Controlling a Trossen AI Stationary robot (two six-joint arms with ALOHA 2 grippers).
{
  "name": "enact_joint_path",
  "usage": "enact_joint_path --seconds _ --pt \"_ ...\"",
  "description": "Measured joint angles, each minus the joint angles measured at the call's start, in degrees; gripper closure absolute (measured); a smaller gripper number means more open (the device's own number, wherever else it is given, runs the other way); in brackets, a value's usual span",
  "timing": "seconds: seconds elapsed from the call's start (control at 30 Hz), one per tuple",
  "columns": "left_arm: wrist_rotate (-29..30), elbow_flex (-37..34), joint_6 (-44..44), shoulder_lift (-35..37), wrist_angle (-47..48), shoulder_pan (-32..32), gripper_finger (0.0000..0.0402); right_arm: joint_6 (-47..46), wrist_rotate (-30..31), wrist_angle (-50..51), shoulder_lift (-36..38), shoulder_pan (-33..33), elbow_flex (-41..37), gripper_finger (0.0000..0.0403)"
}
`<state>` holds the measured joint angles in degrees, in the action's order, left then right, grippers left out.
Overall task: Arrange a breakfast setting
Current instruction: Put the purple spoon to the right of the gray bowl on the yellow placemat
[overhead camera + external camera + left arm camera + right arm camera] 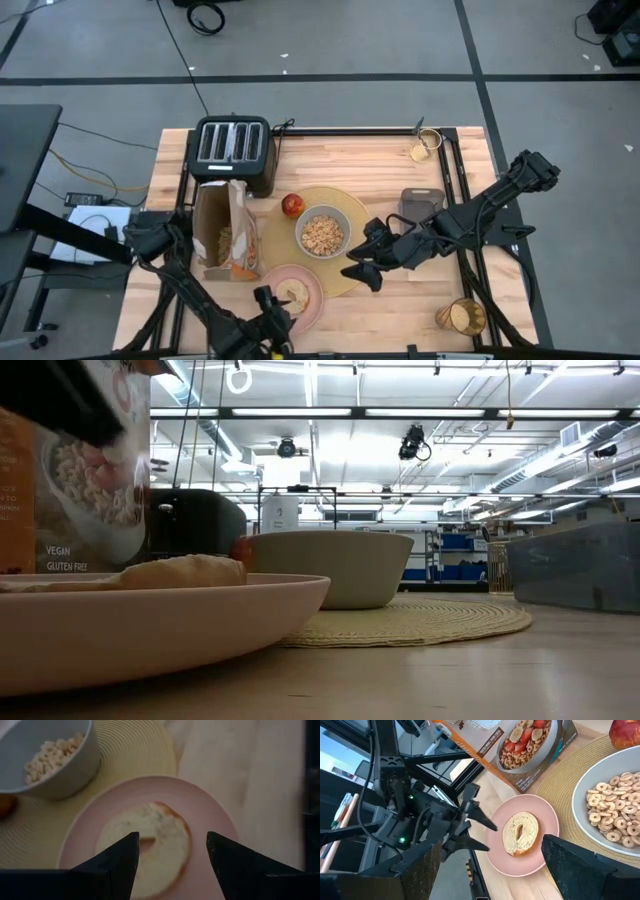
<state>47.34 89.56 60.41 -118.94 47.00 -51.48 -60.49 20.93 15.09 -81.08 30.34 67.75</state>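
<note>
Toast round (150, 842) sat plated under the part-open left gripper (170, 857), cereal bowl (323, 233) and apple (292, 205) placed, tumbler (462, 317) lower right still off-mat, looked mostly done.

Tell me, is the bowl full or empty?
Partly full. The grey-green bowl on the placemat holds a layer of cereal rings, with bare inner wall showing above them.

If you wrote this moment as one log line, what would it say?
left gripper: open, above pink plate holding toast | right gripper: open, by placemat edge | bowl: cereal inside
</note>
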Motion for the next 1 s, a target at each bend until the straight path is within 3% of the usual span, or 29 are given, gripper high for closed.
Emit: enact_joint_path --seconds 0.67,1.0 --pt "-1.7 0.0 -1.7 -0.3 -2.7 -0.4 0.0166 -0.9 0.2 0.0 0.0 0.4 0.0 0.0058" --pt "-1.4 -6.5 -2.4 -0.7 -12.6 0.3 0.0166 -0.9 0.5 0.0 0.0 0.4 0.0 0.0058"
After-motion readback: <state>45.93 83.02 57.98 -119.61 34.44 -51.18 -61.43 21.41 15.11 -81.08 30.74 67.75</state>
